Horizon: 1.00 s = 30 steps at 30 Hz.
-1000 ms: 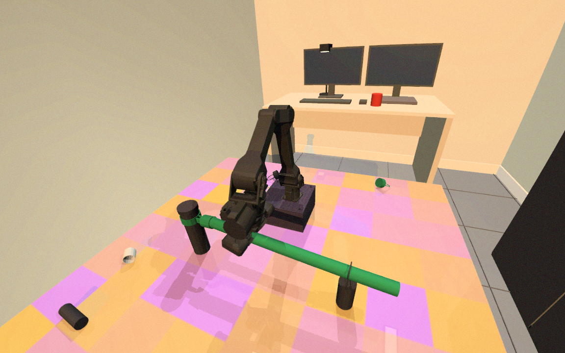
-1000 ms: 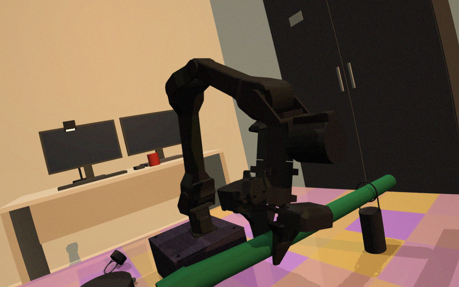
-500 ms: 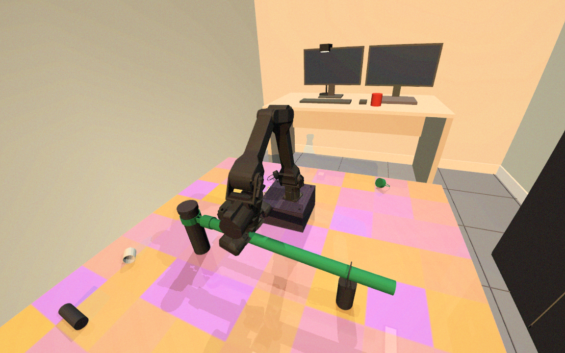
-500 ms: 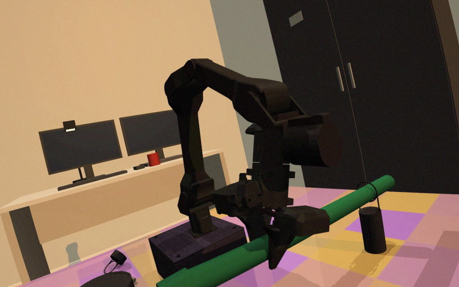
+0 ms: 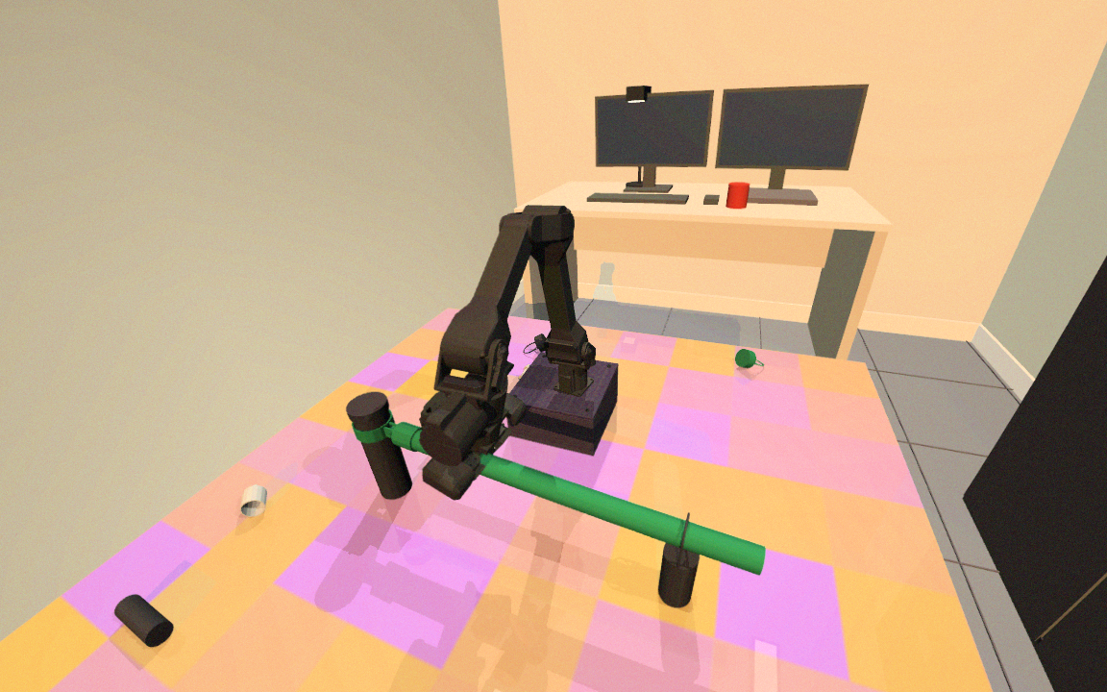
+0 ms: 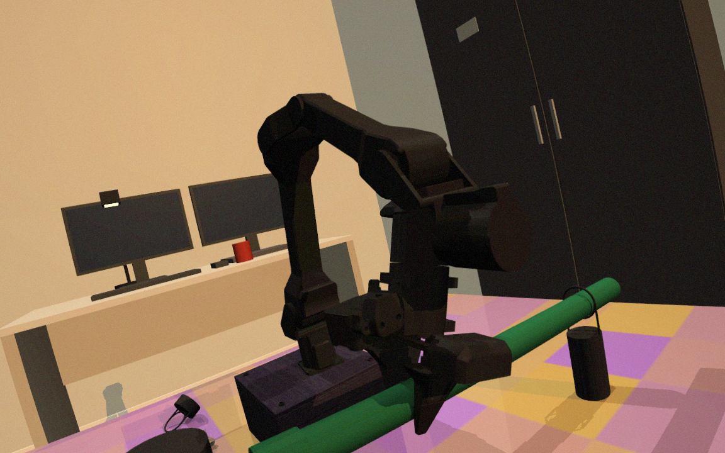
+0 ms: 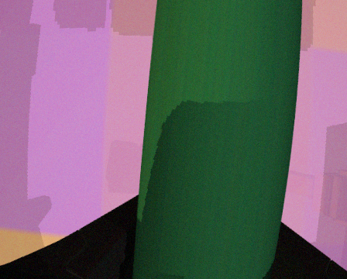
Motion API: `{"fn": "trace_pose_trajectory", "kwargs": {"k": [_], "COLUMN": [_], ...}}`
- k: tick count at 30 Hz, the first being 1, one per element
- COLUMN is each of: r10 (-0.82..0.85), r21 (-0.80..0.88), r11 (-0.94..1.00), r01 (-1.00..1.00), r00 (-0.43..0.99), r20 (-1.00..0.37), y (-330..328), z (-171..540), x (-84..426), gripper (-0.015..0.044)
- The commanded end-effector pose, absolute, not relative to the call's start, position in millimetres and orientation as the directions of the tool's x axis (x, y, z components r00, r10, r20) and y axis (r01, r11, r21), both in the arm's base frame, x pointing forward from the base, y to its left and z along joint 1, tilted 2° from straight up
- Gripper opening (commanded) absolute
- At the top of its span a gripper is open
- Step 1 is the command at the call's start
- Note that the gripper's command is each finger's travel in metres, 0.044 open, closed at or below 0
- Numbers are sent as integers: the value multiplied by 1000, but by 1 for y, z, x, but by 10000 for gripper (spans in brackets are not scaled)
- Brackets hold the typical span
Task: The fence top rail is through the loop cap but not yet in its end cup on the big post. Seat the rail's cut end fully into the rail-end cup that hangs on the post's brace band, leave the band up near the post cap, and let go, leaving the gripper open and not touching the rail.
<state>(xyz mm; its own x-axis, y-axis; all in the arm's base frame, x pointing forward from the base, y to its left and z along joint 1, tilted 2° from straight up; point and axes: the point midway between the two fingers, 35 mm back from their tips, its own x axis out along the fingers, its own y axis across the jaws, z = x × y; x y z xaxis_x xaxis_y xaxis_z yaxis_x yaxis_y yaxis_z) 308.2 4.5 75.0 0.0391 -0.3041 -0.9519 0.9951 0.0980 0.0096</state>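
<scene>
Squeezing the long green rail (image 5: 583, 496) (image 6: 550, 325) (image 7: 220, 116), your gripper (image 5: 464, 481) (image 6: 430, 388) (image 7: 200, 213) has it between its two fingers. The rail goes through the thin black loop (image 5: 683, 538) (image 6: 595, 304) over the short post (image 5: 677, 577) (image 6: 588, 363). Its other end points at the big post (image 5: 385, 456), at the green cup (image 5: 406, 435). You can't tell how deep it sits in there. The green band (image 5: 371, 432) hugs the big post up high, just under its black cap (image 5: 367, 407).
</scene>
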Motion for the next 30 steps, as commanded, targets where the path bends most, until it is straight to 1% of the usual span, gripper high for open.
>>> {"fn": "trace_pose_trajectory", "kwargs": {"k": [1,10,19,30], "r10": [-316,-316,-305,-305], "r21": [25,25,10,10], "r11": [89,89,97,97], "r01": [996,996,995,995], "r00": [52,52,39,39], "r20": [-947,-947,-952,-952], "y": [-3,-10,-3,-1], "z": [78,79,75,77], "x": [310,311,309,309], "gripper": [0,0,0,289]}}
